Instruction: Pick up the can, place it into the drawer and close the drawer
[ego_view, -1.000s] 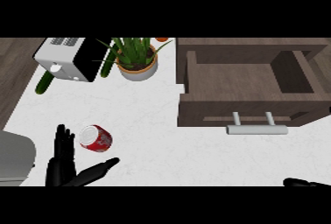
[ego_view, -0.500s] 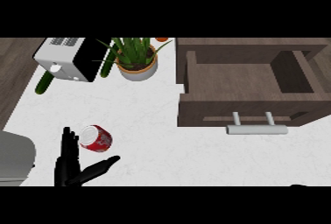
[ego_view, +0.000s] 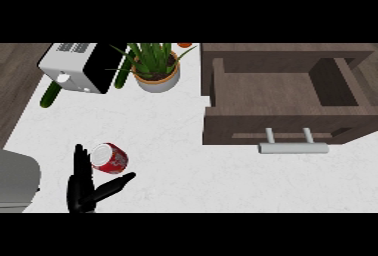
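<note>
— Where did we have the can (ego_view: 109, 158) at that point?

— It stood upright on the white table (ego_view: 192, 165), toward the lower left, well apart from the drawer (ego_view: 284, 97), which stood pulled open at the upper right with its handle (ego_view: 292, 147) facing us.

— And our left hand (ego_view: 87, 186)?

— Spread wide, holding nothing. The fingers pointed up along the can's left side and the thumb angled out below it. Whether a fingertip touched the can, we could not tell from that steep view.

— So what did the grasp call for?

— We judged the hand needed to come further around the can, fingers on the far side and thumb on the near one, before curling. A standing can could tip over if we nudged it first.

— The right hand?

— It did not show anywhere.

— Anything in our way?

— No; the toaster (ego_view: 74, 67) and the potted plant (ego_view: 155, 67) sat at the back, clear of the path to the drawer.
</note>
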